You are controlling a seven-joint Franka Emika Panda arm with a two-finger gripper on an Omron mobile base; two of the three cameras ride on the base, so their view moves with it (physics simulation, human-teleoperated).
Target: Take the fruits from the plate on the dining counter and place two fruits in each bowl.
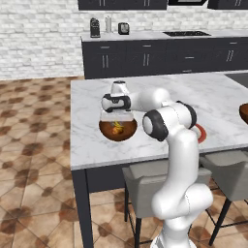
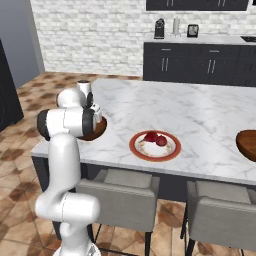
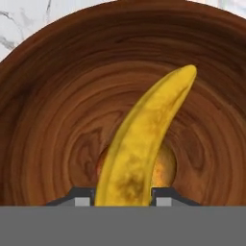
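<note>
Inside the near bowl (image 3: 53, 120), item one: a yellow banana (image 3: 144, 139), lying between my fingers (image 3: 123, 198), one dark tip at each side of its lower end; whether they are pinching it or stand just apart from it I cannot tell. Item two: an orange fruit (image 3: 166, 166), on the bowl's bottom under the banana, mostly covered by it. The bowl itself, dark reddish-brown wood grain, sits on the marble surface (image 1: 97, 145) close to its front edge, directly below the hand. Beside that bowl, further along the front edge: the red-rimmed white plate (image 2: 172, 150), carrying red round fruits (image 2: 155, 138). Beyond the plate from the bowl, cut by the frame edge: the second brown bowl (image 2: 247, 142). Below the surface's front edge, under the plate: two grey chairs (image 2: 120, 192).
</note>
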